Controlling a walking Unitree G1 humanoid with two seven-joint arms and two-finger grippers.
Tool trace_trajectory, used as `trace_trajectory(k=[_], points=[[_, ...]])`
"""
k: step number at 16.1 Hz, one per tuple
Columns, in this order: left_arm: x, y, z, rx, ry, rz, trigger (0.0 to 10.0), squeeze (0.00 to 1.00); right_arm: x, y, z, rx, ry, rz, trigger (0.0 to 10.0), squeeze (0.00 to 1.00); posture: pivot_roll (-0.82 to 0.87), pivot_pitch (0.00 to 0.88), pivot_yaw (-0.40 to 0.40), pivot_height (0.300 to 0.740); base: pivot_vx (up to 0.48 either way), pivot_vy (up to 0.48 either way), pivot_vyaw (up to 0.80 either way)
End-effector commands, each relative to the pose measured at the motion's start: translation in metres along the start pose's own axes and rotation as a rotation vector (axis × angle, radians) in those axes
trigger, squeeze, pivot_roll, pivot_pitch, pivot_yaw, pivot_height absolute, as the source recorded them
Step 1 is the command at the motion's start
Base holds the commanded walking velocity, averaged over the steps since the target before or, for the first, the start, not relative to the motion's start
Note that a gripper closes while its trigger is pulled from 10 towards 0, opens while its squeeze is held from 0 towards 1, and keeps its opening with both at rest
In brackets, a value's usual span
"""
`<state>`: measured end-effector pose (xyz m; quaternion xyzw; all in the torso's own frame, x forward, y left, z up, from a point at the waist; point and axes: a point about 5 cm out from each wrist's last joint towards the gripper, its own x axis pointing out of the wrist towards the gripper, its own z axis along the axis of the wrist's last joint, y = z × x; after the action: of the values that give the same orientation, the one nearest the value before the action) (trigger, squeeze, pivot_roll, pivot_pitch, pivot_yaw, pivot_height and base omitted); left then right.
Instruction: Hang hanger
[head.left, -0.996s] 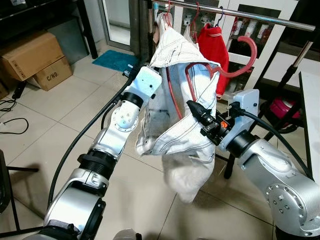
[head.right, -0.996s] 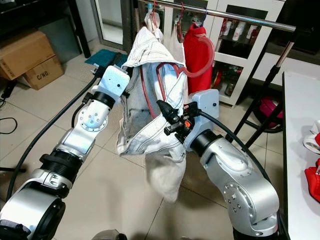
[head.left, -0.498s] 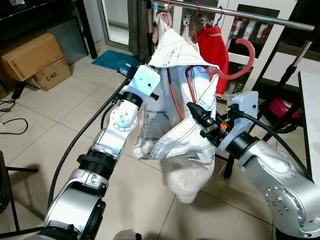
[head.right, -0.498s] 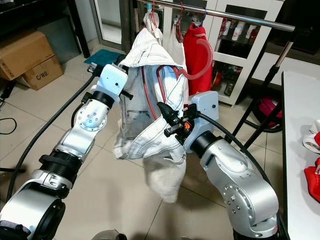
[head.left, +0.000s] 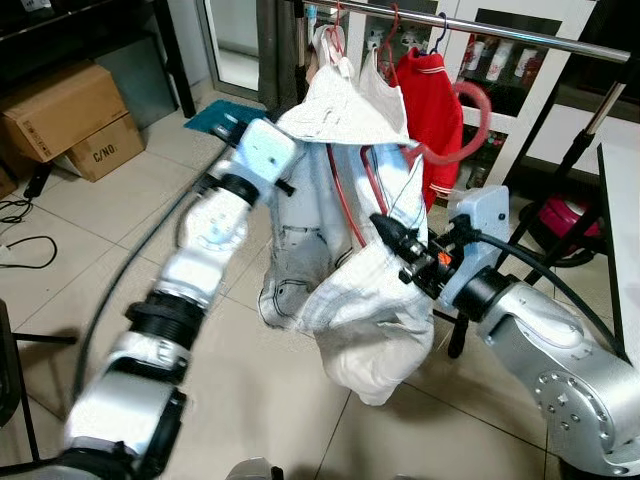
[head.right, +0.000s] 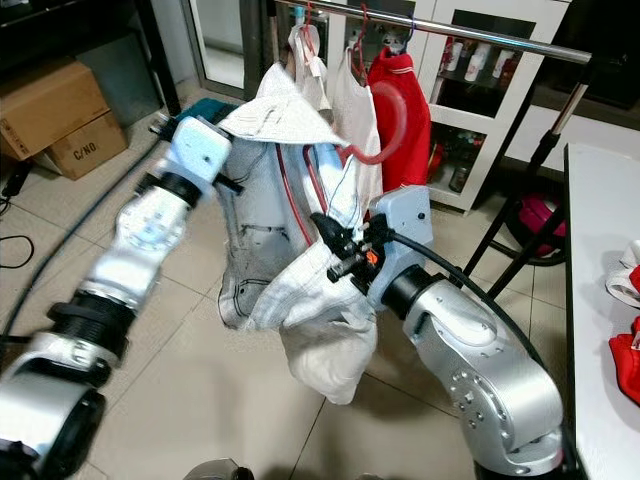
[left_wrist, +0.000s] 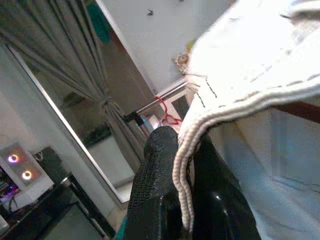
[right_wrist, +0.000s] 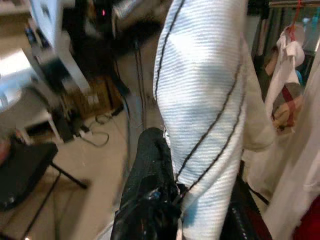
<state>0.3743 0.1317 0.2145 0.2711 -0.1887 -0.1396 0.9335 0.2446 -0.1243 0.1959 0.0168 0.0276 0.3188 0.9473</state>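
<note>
With the left gripper pinched on the seam of the white garment and the right gripper clamped on its lower fold, the pink hanger rides just below the clothes rail, and next the left gripper must pull the garment's edge out to the left to spread it over the hanger.

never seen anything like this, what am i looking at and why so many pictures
It is a humanoid robot with two silver arms, each ending in a two-fingered claw. Two pictures come from cameras in its head, looking down; the other two from cameras on its wrists, looking along the fingers. The left claw pinches a seam of a white garment that sits on a red hanger. The right claw grips the same cloth lower down. Behind is a metal clothes rail with a red top hanging from it, above a tiled floor.
</note>
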Motion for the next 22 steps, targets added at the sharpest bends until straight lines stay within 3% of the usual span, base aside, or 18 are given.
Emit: trace_trajectory(k=[1,2,4,6,8,10,12,13,14,15,17,18,19,21,22], points=[[0.0,0.033,0.001,-0.008,0.024,0.059,0.0,0.0,-0.006,-0.006,0.0,-0.054,0.018,-0.008,0.0,0.0,-0.05,0.0,0.021,0.74,0.0,0.0,0.0],[-0.001,0.042,0.001,-0.001,0.03,0.066,0.0,0.0,-0.008,-0.008,-0.001,-0.07,0.032,-0.001,0.0,0.0,-0.05,0.0,0.02,0.74,0.0,0.0,0.0],[-0.005,0.075,0.003,-0.011,0.066,0.029,0.0,0.0,-0.016,-0.012,-0.003,-0.118,0.089,0.061,0.0,0.0,-0.05,0.0,0.016,0.74,0.0,0.0,0.0],[-0.006,0.091,0.005,-0.03,0.075,0.011,0.0,0.0,-0.021,-0.012,-0.003,-0.145,0.111,0.122,0.0,0.0,-0.04,0.0,0.014,0.74,0.0,0.0,0.0],[-0.007,0.121,0.005,-0.091,0.102,-0.011,0.5,0.0,-0.03,-0.007,-0.001,-0.157,0.121,0.27,0.0,0.0,-0.04,0.0,0.013,0.74,0.0,0.0,0.0],[-0.008,0.129,0.003,-0.153,0.113,-0.037,1.1,0.0,-0.034,-0.007,0.0,-0.151,0.119,0.308,0.0,0.0,-0.04,0.0,0.013,0.74,0.0,0.0,0.0],[-0.014,0.133,-0.004,-0.34,0.085,-0.153,2.5,0.0,-0.04,-0.013,0.0,-0.145,0.121,0.319,0.0,0.0,-0.04,0.0,0.019,0.74,0.0,0.0,0.0],[-0.016,0.133,-0.004,-0.386,0.059,-0.183,2.5,0.0,-0.04,-0.015,-0.001,-0.15,0.126,0.309,0.0,0.0,-0.04,0.0,0.019,0.74,0.0,0.0,0.0],[-0.016,0.133,-0.001,-0.536,-0.031,-0.206,2.9,0.0,-0.04,-0.02,-0.004,-0.158,0.154,0.272,0.0,0.0,-0.04,0.0,0.019,0.74,0.0,0.0,0.0],[-0.016,0.133,0.001,-0.596,-0.071,-0.212,2.9,0.0,-0.04,-0.022,-0.006,-0.163,0.168,0.253,0.0,0.0,-0.04,0.0,0.019,0.74,0.0,0.0,0.0],[-0.021,0.135,0.0,-0.767,-0.19,-0.225,1.5,0.0,-0.039,-0.027,-0.012,-0.202,0.221,0.209,0.0,0.0,-0.04,0.0,0.018,0.74,0.0,0.0,0.0],[-0.026,0.136,-0.003,-0.867,-0.245,-0.23,0.0,0.0,-0.038,-0.031,-0.015,-0.218,0.245,0.177,0.0,0.0,-0.04,0.0,0.018,0.74,0.0,0.0,0.0],[-0.03,0.135,-0.007,-0.93,-0.268,-0.242,0.0,0.0,-0.038,-0.034,-0.016,-0.219,0.25,0.156,0.0,0.0,-0.05,0.0,0.018,0.74,0.0,0.0,0.0],[-0.039,0.128,-0.024,-0.858,-0.139,-0.262,0.0,0.0,-0.04,-0.04,-0.016,-0.223,0.234,0.134,0.0,0.0,-0.05,0.0,0.017,0.74,0.0,0.0,0.0],[-0.043,0.126,-0.034,-0.764,-0.019,-0.257,0.0,0.0,-0.042,-0.042,-0.017,-0.232,0.243,0.141,0.0,0.0,-0.05,0.0,0.017,0.74,0.0,0.0,0.0]])
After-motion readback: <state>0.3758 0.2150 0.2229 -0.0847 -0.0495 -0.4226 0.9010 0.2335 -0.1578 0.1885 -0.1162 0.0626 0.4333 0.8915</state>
